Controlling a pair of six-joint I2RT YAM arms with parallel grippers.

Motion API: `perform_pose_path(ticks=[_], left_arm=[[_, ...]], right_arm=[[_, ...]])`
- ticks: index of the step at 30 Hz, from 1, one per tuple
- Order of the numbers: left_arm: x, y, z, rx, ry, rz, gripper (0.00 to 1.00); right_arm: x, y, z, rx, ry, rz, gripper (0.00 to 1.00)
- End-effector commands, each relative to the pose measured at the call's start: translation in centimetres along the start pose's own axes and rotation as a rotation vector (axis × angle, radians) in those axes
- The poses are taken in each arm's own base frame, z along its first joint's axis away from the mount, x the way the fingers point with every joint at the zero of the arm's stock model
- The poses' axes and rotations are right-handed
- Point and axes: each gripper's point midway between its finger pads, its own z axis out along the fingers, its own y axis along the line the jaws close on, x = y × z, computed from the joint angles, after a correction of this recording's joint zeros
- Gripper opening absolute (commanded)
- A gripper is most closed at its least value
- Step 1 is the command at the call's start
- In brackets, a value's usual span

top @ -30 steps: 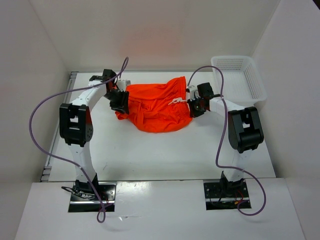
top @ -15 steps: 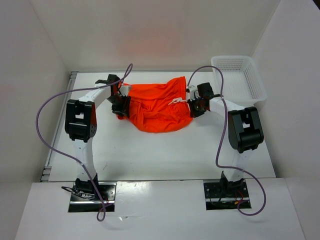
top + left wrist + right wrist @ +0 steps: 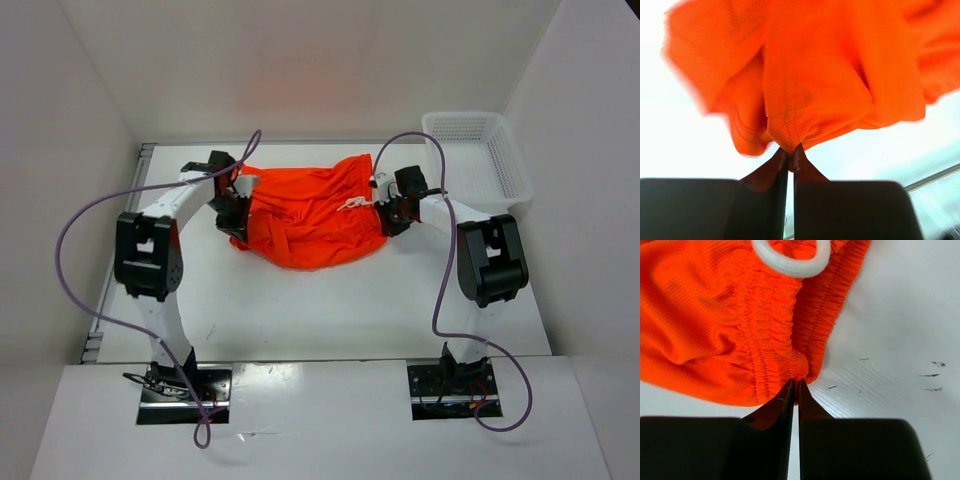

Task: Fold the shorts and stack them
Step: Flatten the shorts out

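Note:
The bright orange shorts (image 3: 312, 215) lie crumpled at the middle back of the table, with the white drawstring (image 3: 355, 203) on their right side. My left gripper (image 3: 233, 212) is shut on the shorts' left edge; in the left wrist view (image 3: 790, 150) it pinches a fold of orange mesh (image 3: 810, 90) lifted off the table. My right gripper (image 3: 386, 213) is shut on the gathered waistband at the right edge; in the right wrist view (image 3: 796, 385) the waistband (image 3: 775, 330) and a drawstring loop (image 3: 790, 262) show just above the fingertips.
A white mesh basket (image 3: 475, 160) stands at the back right, just beyond my right arm. White walls close in the table at the back and both sides. Purple cables loop from both arms.
My left gripper has moved a little left and to the front, pulling the shorts' left edge out so the fabric spreads wider. The right gripper has held still on the waistband.

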Motion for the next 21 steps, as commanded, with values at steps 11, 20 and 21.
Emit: perform_pose_path(ticks=[11, 20, 21], left_arm=[[19.2, -3.6, -6.6, -0.051, 0.292, 0.008, 0.47], [13.9, -1.8, -4.9, -0.042, 0.139, -0.024, 0.51], [13.3, -2.1, -4.6, -0.021, 0.129, -0.023, 0.51]], right_arm=[[0.2, 1.5, -1.9, -0.035, -0.005, -0.109, 0.10], [1.2, 2.1, -2.3, -0.034, 0.006, -0.125, 0.30], [0.9, 2.0, -2.3, -0.031, -0.004, -0.128, 0.30]])
